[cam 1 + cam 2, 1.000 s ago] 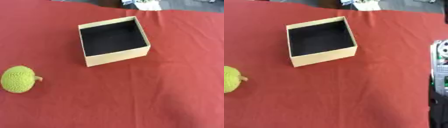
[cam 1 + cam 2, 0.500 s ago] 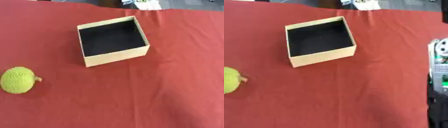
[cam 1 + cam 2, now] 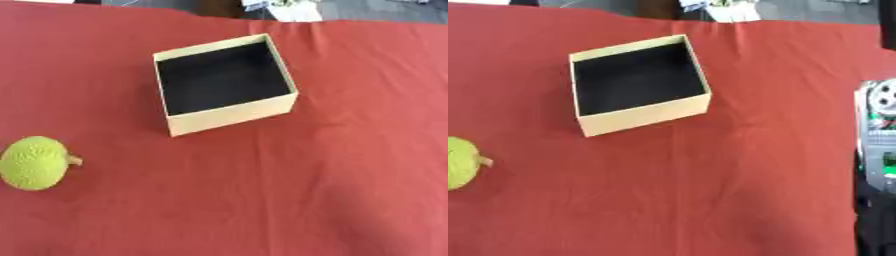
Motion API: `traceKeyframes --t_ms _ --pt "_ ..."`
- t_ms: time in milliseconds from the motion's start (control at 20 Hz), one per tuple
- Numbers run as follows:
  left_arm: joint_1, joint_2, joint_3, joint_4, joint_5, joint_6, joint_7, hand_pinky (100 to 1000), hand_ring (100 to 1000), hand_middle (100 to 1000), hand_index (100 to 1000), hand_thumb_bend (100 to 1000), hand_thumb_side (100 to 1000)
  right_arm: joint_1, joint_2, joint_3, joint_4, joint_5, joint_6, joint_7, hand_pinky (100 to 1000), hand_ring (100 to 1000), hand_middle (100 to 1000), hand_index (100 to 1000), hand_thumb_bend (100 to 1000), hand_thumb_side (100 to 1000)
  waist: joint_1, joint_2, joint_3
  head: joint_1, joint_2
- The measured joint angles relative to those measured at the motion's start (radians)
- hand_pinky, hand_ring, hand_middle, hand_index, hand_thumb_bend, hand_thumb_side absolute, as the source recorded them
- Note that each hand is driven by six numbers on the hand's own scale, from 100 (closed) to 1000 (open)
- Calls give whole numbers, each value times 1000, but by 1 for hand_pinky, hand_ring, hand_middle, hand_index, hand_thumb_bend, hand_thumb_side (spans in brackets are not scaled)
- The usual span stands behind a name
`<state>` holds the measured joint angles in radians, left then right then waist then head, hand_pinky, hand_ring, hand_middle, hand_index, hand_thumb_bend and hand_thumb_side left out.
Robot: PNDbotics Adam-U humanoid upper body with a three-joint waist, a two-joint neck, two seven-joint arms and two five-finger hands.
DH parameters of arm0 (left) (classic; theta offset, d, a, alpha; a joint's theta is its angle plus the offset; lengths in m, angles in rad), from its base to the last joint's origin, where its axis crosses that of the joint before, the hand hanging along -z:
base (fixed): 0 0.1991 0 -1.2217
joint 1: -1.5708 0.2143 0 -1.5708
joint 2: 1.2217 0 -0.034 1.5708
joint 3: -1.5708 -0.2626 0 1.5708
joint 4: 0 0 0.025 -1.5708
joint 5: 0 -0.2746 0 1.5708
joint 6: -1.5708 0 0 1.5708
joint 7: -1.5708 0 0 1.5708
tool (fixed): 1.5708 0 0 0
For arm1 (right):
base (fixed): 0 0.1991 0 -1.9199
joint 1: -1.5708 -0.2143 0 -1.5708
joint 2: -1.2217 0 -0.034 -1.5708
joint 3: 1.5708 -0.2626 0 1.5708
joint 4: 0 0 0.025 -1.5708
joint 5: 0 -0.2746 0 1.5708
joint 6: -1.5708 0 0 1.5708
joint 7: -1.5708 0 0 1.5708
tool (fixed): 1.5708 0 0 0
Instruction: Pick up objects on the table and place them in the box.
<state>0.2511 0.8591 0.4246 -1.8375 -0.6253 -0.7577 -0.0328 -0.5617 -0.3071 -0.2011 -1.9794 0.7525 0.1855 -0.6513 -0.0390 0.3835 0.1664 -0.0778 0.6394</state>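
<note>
Left eye view: cream box (image 3: 229, 117), black inside, open top, sits skewed at tabletop (image 3: 350, 175) centre-far, red cloth under it. Bumpy yellow-green fruit toy (image 3: 33, 163) with short stem lies near your left edge, well apart from box.

Right eye view: same layout. Silver-black robot arm part (image 3: 877, 160) at right edge; right robot hand only partly visible, so finger state can't be told.

Silver-and-black arm segment (image 3: 877, 165) at the right edge; right robot hand only partly visible.
</note>
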Motion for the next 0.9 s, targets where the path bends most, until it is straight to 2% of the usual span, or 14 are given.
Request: traceKeyframes --t_ms 150,600,900 --pt "-45 53 -16 84 33 -26 -30 877 855 788 916 528 103 1 0 5 0 -3 0 1 726 861 542 514 100 593 1 0 -4 0 0" --pt "-143 150 -69 246 134 -125 -124 872 844 780 919 511 100 3 0 12 0 -9 -6 7 726 861 542 514 100 593 6 2 -7 1 0" --pt "-224 191 -122 296 222 -134 -183 867 839 778 916 529 100 2 0 14 0 -12 -8 11 726 861 542 514 100 593 6 2 -13 4 0"
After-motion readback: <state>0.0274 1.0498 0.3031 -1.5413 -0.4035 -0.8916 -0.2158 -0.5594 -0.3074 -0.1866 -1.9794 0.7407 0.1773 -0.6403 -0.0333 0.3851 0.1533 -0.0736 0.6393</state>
